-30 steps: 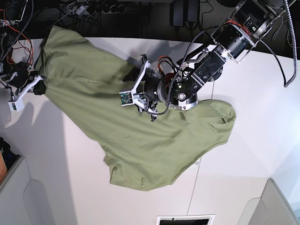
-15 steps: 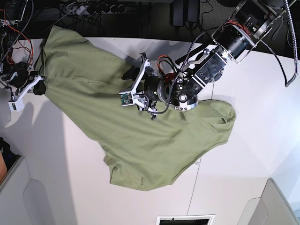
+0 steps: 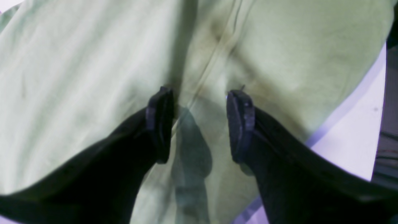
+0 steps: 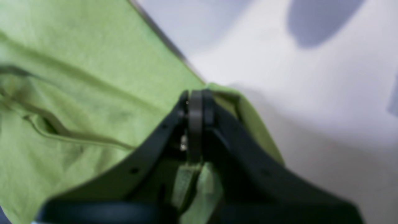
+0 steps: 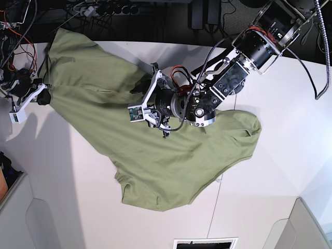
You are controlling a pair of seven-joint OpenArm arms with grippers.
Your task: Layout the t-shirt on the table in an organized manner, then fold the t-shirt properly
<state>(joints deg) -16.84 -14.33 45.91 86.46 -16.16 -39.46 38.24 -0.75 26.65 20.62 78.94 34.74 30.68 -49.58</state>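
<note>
T-shirt: soft, light, limp olive cotton, sprawled crooked and creased across the white table, 1 edge drawn out toward the table's far left side in the base view. Probably best taken at hems, seams or sleeve edges with a thin pinch, since loose middle cloth would likely just bunch and slide. Right gripper pressed together, pinching a fold of shirt edge; left gripper partly open just above the fabric, straddling a seam, holding nothing.
</note>
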